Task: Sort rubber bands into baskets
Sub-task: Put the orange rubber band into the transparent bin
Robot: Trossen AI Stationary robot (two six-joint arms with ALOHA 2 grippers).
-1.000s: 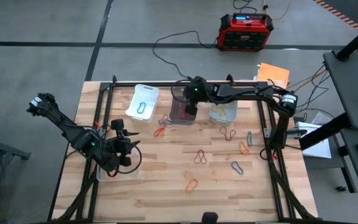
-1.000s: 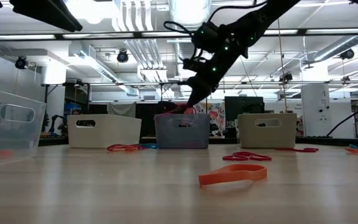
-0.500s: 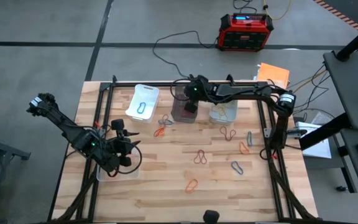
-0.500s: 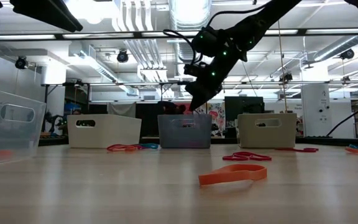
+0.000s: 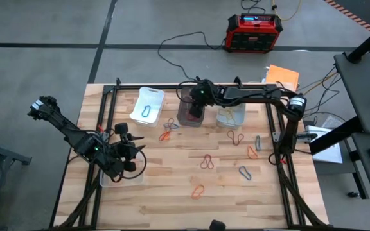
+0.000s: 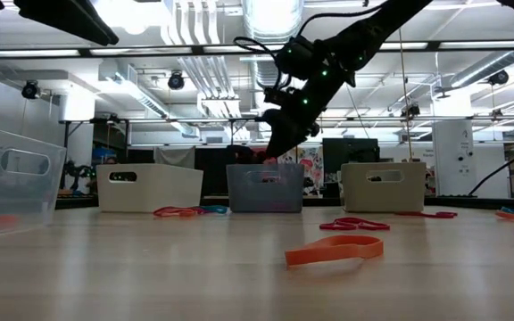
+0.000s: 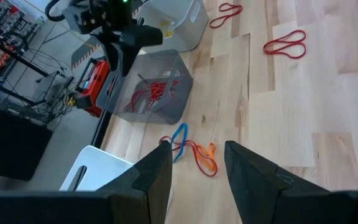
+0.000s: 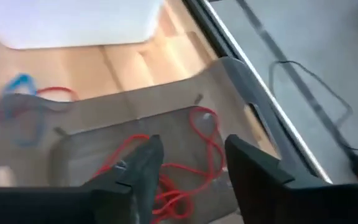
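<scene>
The right gripper (image 5: 196, 110) is held over the smoky basket (image 7: 157, 93) — jaws parted, nothing gripped, red bands (image 8: 185, 168) seen below. A straight lift is advised, so no loop gets snagged.

Open wood between scattered rubber bands (image 5: 205, 162) mid-table; three baskets (image 5: 190, 112) lined along the far edge.

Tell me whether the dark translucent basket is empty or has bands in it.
Not empty: red rubber bands lie tangled inside the dark basket; the right gripper hangs open above it.
</scene>
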